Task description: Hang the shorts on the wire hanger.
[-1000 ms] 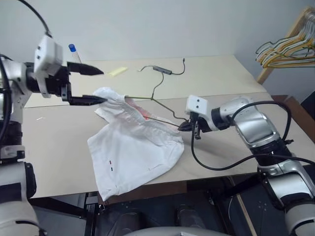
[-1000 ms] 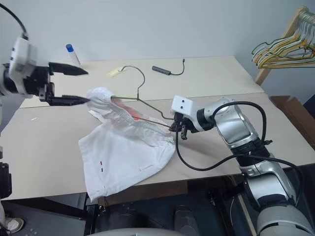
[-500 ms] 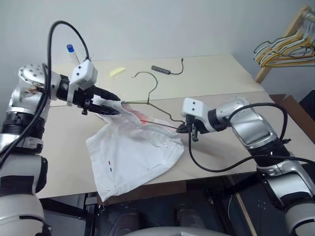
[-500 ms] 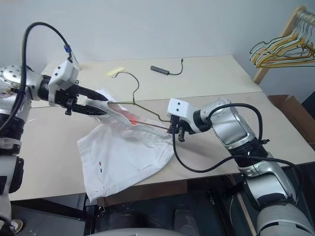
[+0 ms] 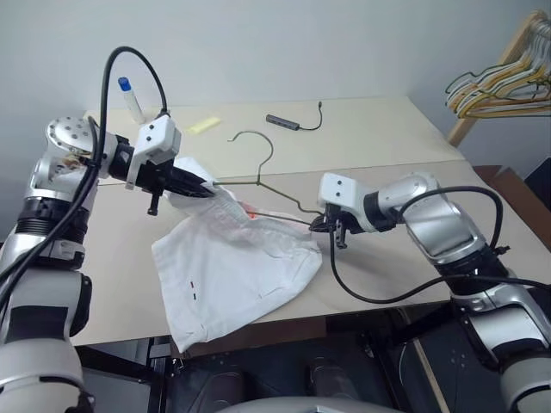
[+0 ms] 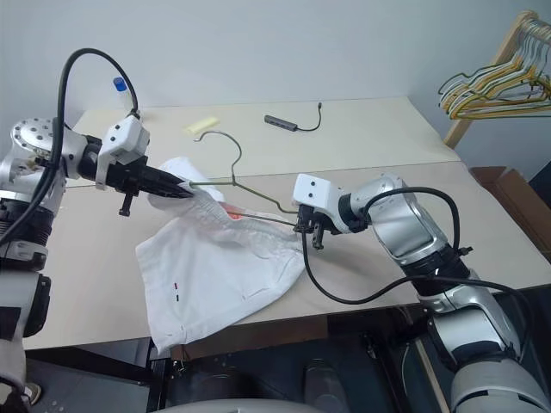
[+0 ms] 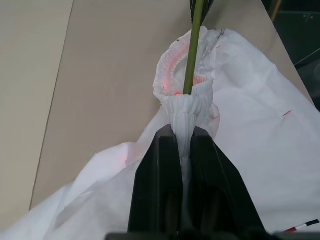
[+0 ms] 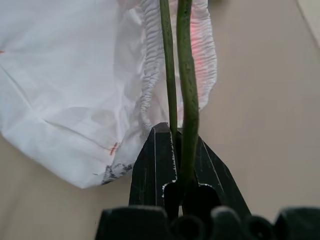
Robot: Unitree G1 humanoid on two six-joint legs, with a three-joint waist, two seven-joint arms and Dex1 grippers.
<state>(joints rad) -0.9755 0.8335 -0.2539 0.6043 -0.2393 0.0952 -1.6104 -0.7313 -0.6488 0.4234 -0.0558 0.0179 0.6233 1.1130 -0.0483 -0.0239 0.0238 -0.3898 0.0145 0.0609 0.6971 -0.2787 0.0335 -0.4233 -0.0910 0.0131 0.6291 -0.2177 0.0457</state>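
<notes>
The white shorts (image 5: 241, 267) lie crumpled on the beige table, their gathered waistband (image 7: 186, 102) raised at the left end. My left gripper (image 7: 183, 131) is shut on that bunched waistband, just left of the cloth in the left eye view. The thin olive wire hanger (image 5: 270, 148) slants over the shorts with its hook toward the back. One arm of the hanger (image 7: 194, 45) runs into the waistband opening. My right gripper (image 8: 176, 131) is shut on the hanger's right corner, at the shorts' right edge (image 5: 320, 225).
A blue-capped bottle (image 5: 129, 96), a yellow note (image 5: 205, 125) and a dark adapter with a cable (image 5: 284, 122) lie at the back of the table. A bunch of hangers (image 5: 499, 86) hangs on a wooden rack at the far right. The table's front edge (image 5: 362, 303) is near.
My left gripper came down and right from above the table onto the waistband's left end and shut on it. The right gripper kept its hold on the hanger in place.
</notes>
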